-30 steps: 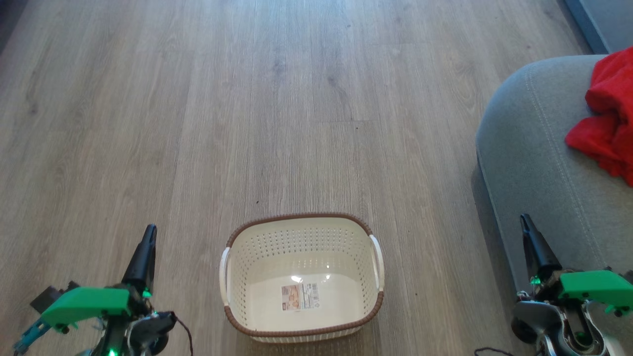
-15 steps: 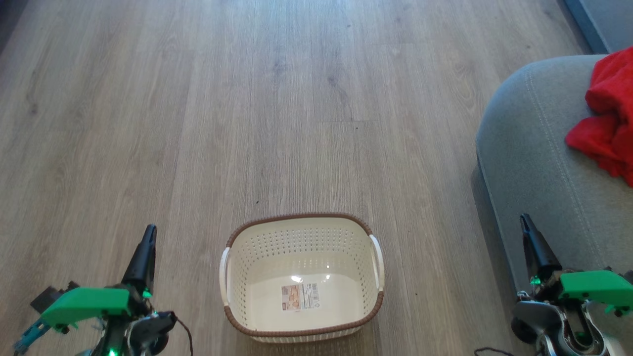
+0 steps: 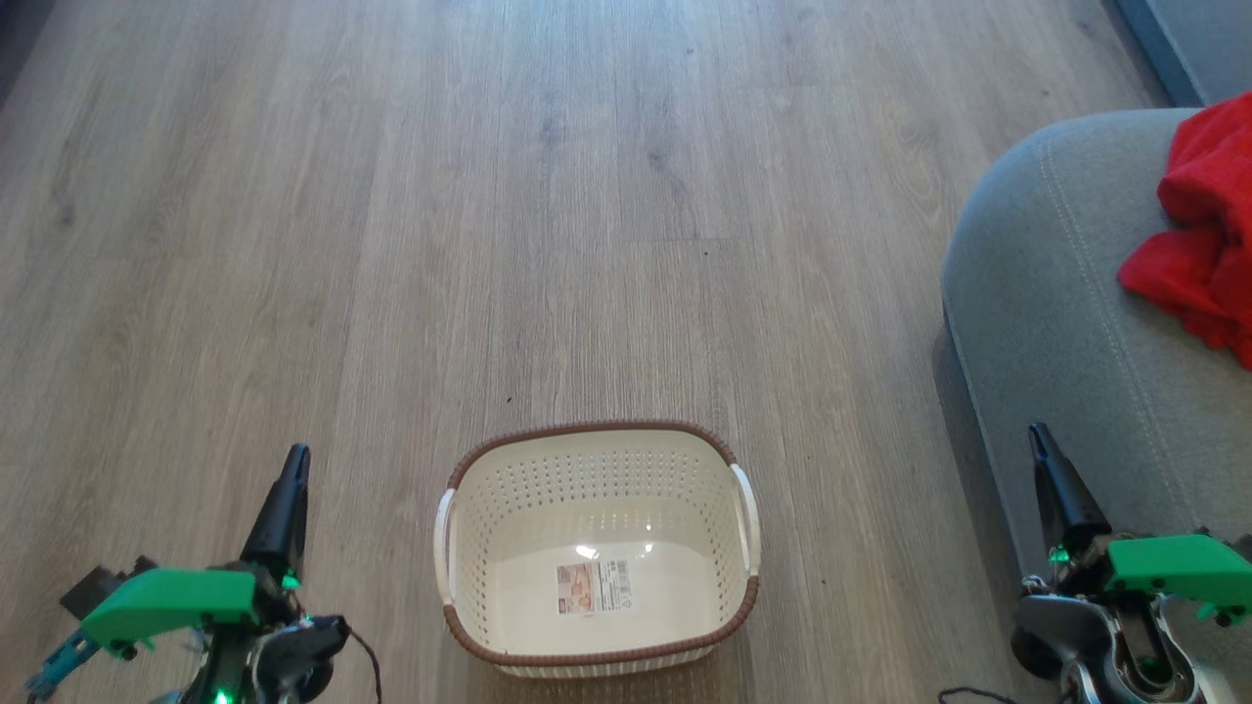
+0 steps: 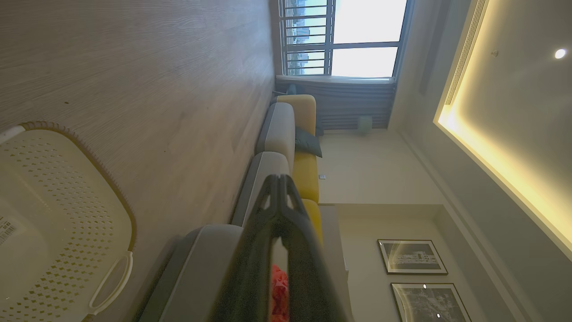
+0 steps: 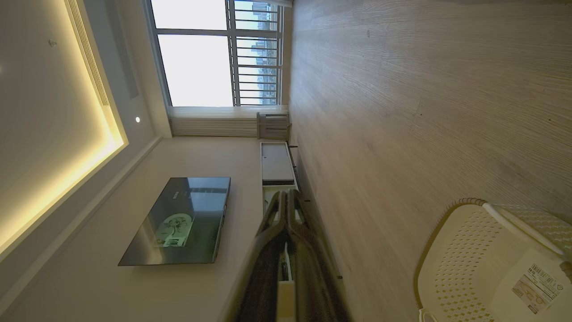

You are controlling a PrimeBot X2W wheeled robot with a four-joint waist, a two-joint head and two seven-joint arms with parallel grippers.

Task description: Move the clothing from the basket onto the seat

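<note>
Left gripper (image 3: 296, 455) and right gripper (image 3: 1037, 435) of mine are both pinched closed on nothing, the basket (image 3: 587, 427) sits between them, and red clothes (image 3: 1198, 244) lie on the seat (image 3: 1056, 293).

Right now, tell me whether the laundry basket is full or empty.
Empty: the laundry basket shows its bare bottom and label; the red clothing lies on the grey seat.
</note>
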